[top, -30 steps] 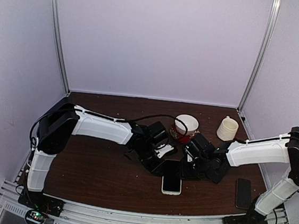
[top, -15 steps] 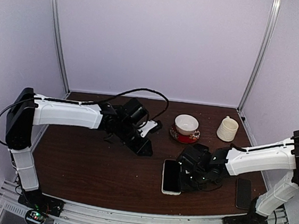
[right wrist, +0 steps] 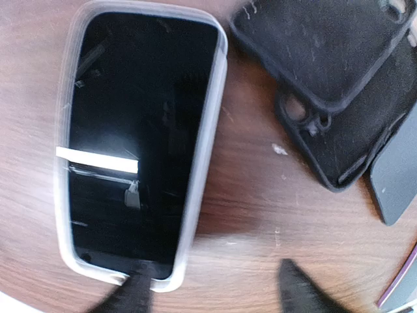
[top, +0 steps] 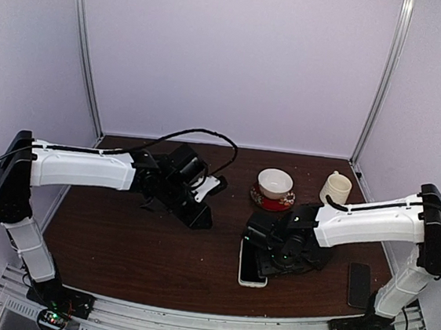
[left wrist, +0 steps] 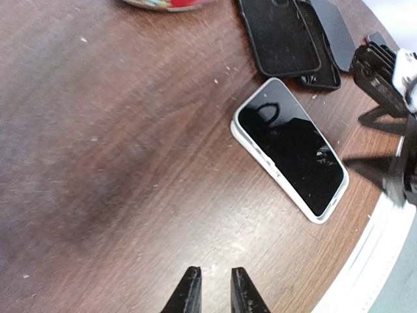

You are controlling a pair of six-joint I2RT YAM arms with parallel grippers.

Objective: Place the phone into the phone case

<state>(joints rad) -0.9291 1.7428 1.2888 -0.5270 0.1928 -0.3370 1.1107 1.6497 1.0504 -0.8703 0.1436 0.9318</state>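
Now the left fingers [left wrist: 189,295], nearly closed and empty, have pulled well clear of the phone [right wrist: 130,98], lying screen-up in its clear case [right wrist: 63,195] on the worktop [left wrist: 98,163], while the right fingers [right wrist: 137,297] spread over it, likely for seating.

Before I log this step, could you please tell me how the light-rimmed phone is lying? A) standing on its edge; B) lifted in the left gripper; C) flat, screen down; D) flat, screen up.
D: the wrist views show the phone flat on the table, its glossy dark screen facing up.
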